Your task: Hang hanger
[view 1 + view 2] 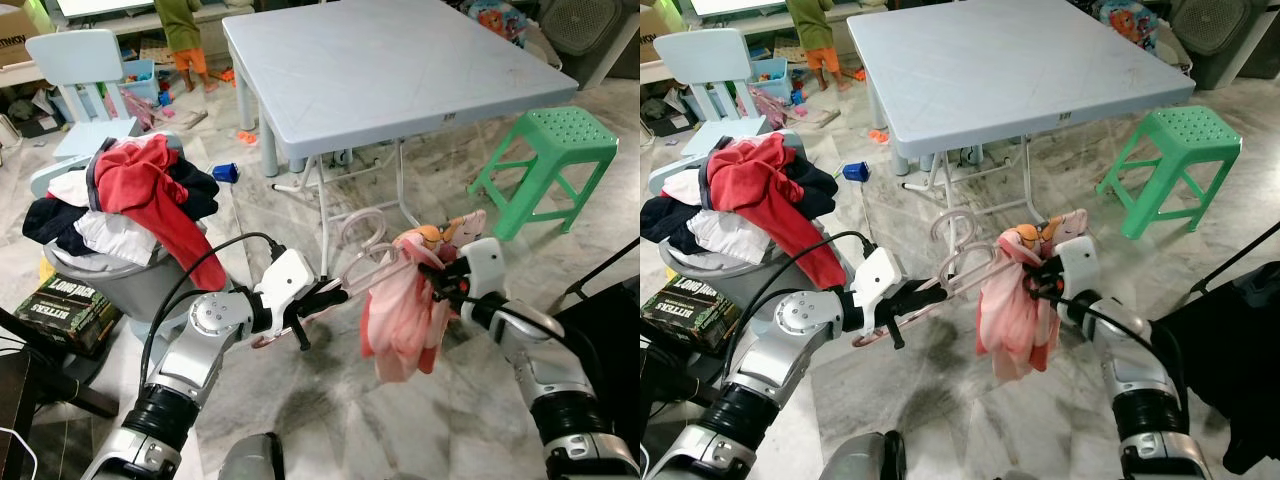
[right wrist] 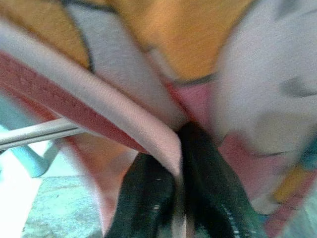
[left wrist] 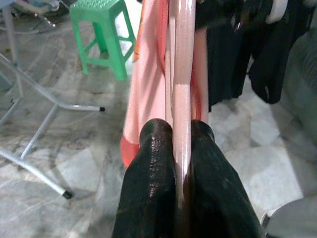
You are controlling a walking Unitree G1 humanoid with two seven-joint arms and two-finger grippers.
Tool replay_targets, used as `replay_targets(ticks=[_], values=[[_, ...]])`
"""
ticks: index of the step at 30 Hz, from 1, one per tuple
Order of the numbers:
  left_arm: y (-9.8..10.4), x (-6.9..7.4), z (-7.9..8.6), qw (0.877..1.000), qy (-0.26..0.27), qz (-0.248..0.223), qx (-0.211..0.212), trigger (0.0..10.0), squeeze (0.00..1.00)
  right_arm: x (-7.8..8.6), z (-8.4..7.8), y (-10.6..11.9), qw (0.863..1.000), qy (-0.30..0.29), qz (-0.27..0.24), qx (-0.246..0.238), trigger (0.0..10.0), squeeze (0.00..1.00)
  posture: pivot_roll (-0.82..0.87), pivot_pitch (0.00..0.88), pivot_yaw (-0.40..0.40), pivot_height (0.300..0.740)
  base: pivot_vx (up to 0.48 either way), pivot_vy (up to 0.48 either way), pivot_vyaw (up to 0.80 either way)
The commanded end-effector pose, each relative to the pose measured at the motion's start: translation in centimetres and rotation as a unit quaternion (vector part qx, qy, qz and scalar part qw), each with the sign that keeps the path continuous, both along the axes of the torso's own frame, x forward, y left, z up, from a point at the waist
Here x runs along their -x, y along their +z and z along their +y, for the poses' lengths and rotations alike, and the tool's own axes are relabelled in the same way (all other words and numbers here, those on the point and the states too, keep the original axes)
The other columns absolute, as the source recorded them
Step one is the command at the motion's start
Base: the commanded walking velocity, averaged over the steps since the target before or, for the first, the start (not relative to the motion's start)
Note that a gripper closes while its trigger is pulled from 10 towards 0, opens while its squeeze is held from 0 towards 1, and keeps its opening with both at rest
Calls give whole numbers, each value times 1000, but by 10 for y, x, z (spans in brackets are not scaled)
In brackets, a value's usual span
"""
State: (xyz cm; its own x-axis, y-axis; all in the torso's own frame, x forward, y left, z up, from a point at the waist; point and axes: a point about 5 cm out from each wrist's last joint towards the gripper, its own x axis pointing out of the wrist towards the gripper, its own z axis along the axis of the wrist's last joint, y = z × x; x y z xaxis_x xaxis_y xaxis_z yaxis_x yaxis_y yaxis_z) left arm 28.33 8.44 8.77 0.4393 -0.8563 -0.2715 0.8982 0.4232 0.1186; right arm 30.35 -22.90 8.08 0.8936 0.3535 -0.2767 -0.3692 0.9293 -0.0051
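Note:
A pale pink plastic hanger (image 1: 362, 262) is held level between my two arms, its hook (image 1: 365, 228) curling upward. A pink child's garment (image 1: 403, 312) with an orange print hangs from its right half. My left gripper (image 1: 322, 298) is shut on the hanger's left end; the left wrist view shows the hanger (image 3: 181, 99) pinched between the black fingers (image 3: 153, 178). My right gripper (image 1: 437, 275) is shut on the pink garment (image 2: 148, 134) at the hanger's right end, its fingertips (image 2: 208, 183) buried in cloth.
A grey folding table (image 1: 400, 70) stands ahead, with a green stool (image 1: 548, 160) to its right. A grey laundry bin (image 1: 120, 270) heaped with clothes is at my left. Dark garments (image 1: 1230, 350) hang at the right. A child (image 1: 182, 40) stands far back.

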Motion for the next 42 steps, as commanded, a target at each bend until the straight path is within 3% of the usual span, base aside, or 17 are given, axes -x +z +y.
replay_targets(ticks=[1,7,12,15,19,21,24,26,28,29,31,32,33,36,42], values=[[2,-2,2,1000,0,-15,-9,0,0,0,-12,4,1000,-22,-4,-7,0,0,-25,23,38,740,0,0,0],[0,-3,5,999,7,-20,-25,0,0,-2,-23,9,997,-71,-12,-6,0,0,-27,20,34,740,0,0,0],[-4,5,9,998,-17,-29,-59,0,0,-13,-28,27,989,-137,-62,6,0,0,-24,18,28,740,0,0,0],[-9,21,16,992,-62,-33,-101,0,0,-23,-33,45,972,-207,-107,13,0,0,-20,14,21,740,0,0,0],[-12,39,26,988,-96,-10,-119,0,0,-30,-41,57,953,-275,-126,32,0,0,-2,10,22,740,0,0,0],[-14,41,29,988,-95,-6,-121,0,0,-30,-43,58,949,-286,-128,37,0,0,3,10,21,740,0,0,0],[-21,46,38,990,-68,-2,-127,0,0,-29,-46,58,940,-308,-130,70,0,0,3,10,21,740,0,0,0],[-20,39,51,993,34,-24,-112,0,0,-24,-55,47,929,-338,-109,103,0,0,10,19,19,740,0,0,0],[-16,29,61,986,136,-40,-91,1529,0,-18,-62,40,924,-348,-96,125,0,0,13,18,18,740,0,0,0],[-11,21,72,968,232,-59,-71,8235,0,-10,-67,31,927,-343,-81,130,0,0,13,20,18,740,0,0,0],[-11,21,72,968,232,-59,-71,8235,0,-10,-67,31,927,-343,-81,130,0,0,13,20,18,740,0,0,0],[-9,19,77,957,276,-64,-54,10000,0,-5,-68,26,931,-335,-73,126,0,0,13,20,18,740,0,0,0],[-9,18,79,947,315,-55,-27,10000,0,1,-67,18,936,-324,-63,125,0,0,2,21,16,740,0,0,0],[-9,18,79,937,348,-28,21,10000,0,7,-62,12,942,-307,-60,120,0,0,-8,13,24,740,0,0,0],[-2,16,71,922,381,-32,62,10000,0,16,-33,6,963,-233,-81,109,0,0,-15,7,42,740,0,0,0]])
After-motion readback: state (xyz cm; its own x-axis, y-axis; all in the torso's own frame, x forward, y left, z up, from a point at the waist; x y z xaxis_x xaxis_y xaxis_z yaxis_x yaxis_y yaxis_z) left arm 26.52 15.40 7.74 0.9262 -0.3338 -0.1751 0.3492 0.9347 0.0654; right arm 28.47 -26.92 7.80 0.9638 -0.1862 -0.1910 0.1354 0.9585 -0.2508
